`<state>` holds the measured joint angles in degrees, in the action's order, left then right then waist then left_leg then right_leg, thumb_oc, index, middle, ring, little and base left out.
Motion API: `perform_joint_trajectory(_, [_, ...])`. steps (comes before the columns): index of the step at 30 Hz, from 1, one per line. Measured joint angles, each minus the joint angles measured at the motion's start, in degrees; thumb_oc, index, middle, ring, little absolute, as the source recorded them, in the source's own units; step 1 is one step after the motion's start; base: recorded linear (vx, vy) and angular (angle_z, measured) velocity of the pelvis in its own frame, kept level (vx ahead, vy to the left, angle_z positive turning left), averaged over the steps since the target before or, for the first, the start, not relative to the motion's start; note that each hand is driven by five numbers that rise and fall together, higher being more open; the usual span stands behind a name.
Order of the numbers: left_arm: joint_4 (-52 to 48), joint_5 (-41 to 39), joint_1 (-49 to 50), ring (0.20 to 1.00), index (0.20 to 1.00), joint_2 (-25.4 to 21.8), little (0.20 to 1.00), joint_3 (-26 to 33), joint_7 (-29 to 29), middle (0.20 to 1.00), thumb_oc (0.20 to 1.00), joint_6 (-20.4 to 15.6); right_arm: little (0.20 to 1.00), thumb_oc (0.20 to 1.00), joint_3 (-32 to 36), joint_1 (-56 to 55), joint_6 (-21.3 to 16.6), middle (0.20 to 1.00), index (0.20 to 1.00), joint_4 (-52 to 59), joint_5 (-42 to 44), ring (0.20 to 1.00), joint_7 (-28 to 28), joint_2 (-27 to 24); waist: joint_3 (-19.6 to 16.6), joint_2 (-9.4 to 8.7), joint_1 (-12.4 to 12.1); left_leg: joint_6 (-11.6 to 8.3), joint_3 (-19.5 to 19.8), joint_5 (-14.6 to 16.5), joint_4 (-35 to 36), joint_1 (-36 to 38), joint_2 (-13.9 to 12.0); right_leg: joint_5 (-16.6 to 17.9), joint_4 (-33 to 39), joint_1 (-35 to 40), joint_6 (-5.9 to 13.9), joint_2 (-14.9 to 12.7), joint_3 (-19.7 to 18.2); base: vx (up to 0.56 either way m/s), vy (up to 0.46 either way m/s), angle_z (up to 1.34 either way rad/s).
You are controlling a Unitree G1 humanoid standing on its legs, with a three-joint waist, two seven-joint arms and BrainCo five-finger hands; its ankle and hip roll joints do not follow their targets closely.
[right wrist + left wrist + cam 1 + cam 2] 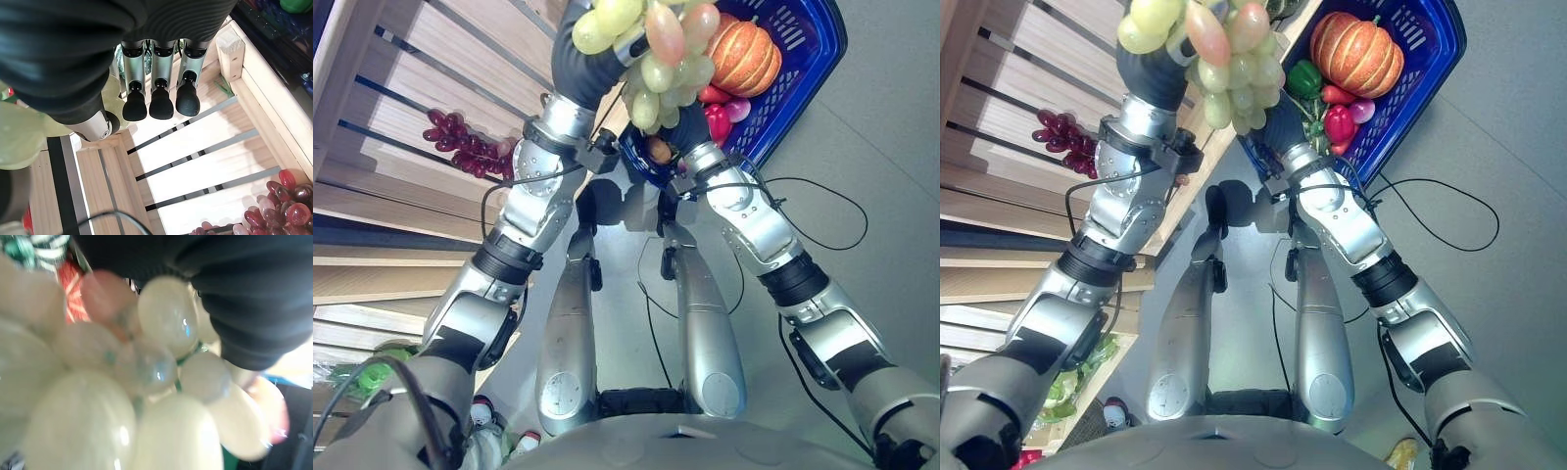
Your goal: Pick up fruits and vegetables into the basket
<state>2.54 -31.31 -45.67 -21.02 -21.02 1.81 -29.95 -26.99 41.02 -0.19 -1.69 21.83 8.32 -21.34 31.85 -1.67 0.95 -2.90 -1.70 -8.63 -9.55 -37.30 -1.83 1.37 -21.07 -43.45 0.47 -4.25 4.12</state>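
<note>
My left hand (582, 59) is raised high and opening around a bunch of green grapes (658, 69), which hangs in the air beside the blue basket (808, 59). The grapes (161, 318) sit right against the hand's dark cover in the left wrist view. The basket holds an orange pumpkin (744, 54), a red pepper (718, 119) and a green pepper (1304, 76). My right hand (1280, 122) is over the basket's near corner, partly behind the grapes. Its fingers (157, 78) have just closed on the green grapes.
A slatted wooden shelf (431, 78) runs along the left. A bunch of red grapes (465, 147) lies on it, seen too in the right wrist view (288, 205). Leafy greens (1067, 382) lie on a lower shelf level. Grey floor lies to the right.
</note>
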Motion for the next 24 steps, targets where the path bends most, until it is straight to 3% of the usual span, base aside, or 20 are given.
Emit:
perform_joint_trajectory(13, [0.44,4.29,0.66,1.000,1.000,0.00,1.000,1.18,-11.94,1.000,1.000,1.84,0.200,0.200,1.00,-0.42,-0.30,0.200,0.200,-0.01,-0.02,0.200,0.38,0.00,0.00,0.01,-0.94,-0.03,0.17,-0.05,0.00,0.00,0.08,-0.04,-0.09,0.02,0.06,-0.07,0.11,0.00,0.000,0.00])
perform_joint_trajectory(24, [0.77,4.33,0.78,1.000,1.000,-0.01,1.000,2.03,-14.34,1.000,1.000,9.06,0.200,0.200,1.52,-0.50,-0.34,0.200,0.200,-0.21,-0.01,0.200,0.41,-0.30,0.00,0.03,-0.96,-0.07,0.20,-0.08,0.00,0.00,0.03,-0.04,-0.09,0.01,0.06,-0.09,0.18,0.00,0.000,0.00])
